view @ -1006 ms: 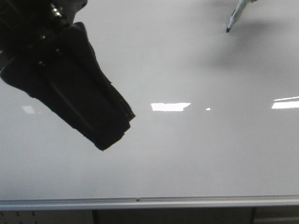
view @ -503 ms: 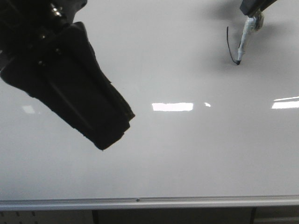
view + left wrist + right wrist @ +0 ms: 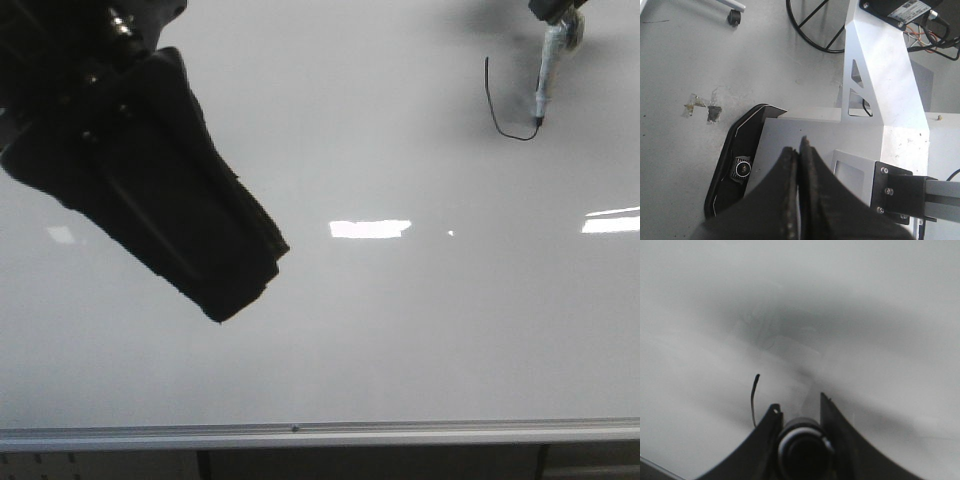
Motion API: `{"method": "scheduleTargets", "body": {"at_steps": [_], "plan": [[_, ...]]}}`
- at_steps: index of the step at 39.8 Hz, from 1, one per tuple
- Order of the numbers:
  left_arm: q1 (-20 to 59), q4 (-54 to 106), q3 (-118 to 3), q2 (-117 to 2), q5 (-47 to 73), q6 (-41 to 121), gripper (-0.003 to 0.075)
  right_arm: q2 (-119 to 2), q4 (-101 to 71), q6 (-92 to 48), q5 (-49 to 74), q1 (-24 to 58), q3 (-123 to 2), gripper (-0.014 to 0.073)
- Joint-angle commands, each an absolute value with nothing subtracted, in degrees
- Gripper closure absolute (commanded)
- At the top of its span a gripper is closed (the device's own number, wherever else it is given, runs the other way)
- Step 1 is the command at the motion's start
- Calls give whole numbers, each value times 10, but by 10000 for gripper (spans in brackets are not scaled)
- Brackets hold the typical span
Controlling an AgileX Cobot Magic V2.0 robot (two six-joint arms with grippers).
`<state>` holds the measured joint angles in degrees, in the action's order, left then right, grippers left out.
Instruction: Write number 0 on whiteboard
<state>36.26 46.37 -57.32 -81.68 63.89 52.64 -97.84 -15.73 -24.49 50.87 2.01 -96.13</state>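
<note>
Right pincer (image 3: 799, 412) clamps a pale-barrelled marker (image 3: 545, 75), tip touching the half-drawn thin black number 0 (image 3: 497, 110) just beside it on the glossy grey-white whiteboard (image 3: 400, 330).

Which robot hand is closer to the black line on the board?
The right one. The right gripper holds the marker with its tip on the black line. The left gripper hangs far off over the other side of the whiteboard.

No legible text, brand or sign is shown. On the whiteboard (image 3: 400, 330), only an unfinished marker stroke (image 3: 497, 105) is seen: one straight side curving into a rounded bottom, not yet readable as a numeral. A white label (image 3: 908, 8) on a black box is too blurred to be read.
</note>
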Motion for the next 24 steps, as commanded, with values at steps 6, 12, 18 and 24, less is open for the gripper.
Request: {"method": "scheduleTargets", "body": {"at_steps": [6,12,18,24], "plan": [[366,497,-590,-798,645,528,740,-947,-159,-243,450,17,-1014,652],[366,497,-590,-798,645,528,740,-948,-161,-238,437,18,-1027,652],[366,497,-590,-798,645,528,740,-948,-165,-238,418,29,-1027,652],[366,497,-590,-798,645,528,740,-948,-165,-238,396,52,-1027,652]]}}
